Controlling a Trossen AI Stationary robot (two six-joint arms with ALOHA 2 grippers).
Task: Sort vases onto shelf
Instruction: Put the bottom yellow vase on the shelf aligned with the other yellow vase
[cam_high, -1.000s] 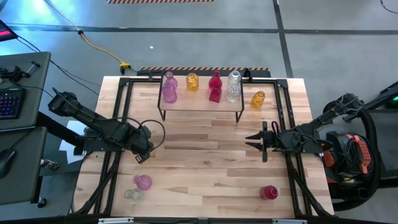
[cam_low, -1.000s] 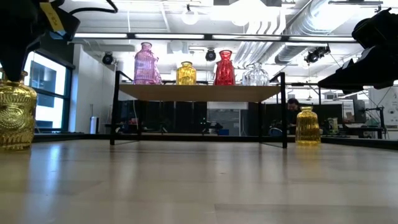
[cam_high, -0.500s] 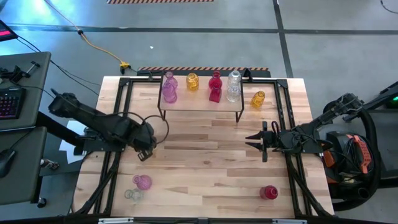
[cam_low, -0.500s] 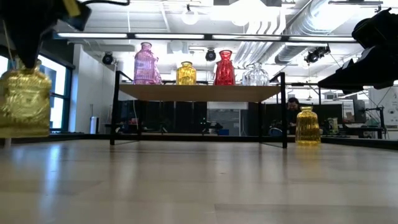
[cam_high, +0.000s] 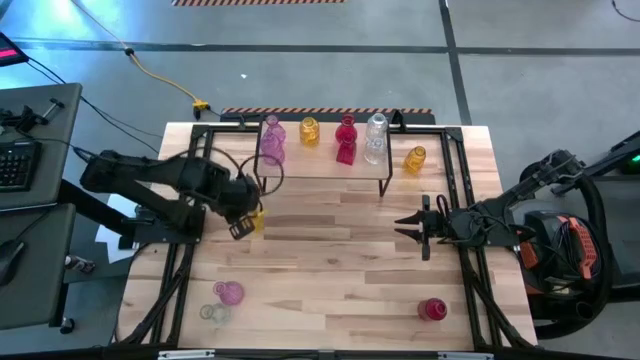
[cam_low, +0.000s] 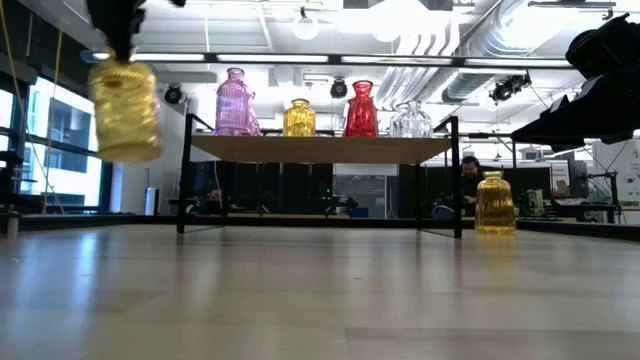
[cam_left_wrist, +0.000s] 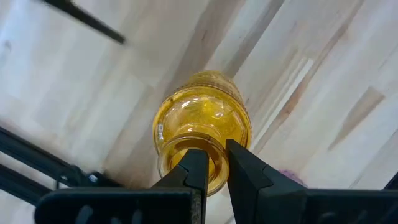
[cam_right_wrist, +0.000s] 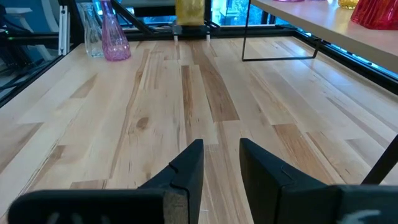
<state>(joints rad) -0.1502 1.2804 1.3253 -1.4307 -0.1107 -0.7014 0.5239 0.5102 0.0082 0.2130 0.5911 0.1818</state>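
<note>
- The left gripper is clamped on the rim of a yellow vase, holding it clear of the table, just before the shelf.
- The right gripper hovers right of centre, fingers slightly parted, holding nothing.

Light-wood tabletop, black frame rails along left and right edges. Shelf at far edge, middle: pink vases, yellow vase, red vases, clear vase on it. Amber vase on tabletop just right of shelf. Near-left corner: pink vase, clear vase. Near-right corner: red vase.
</note>
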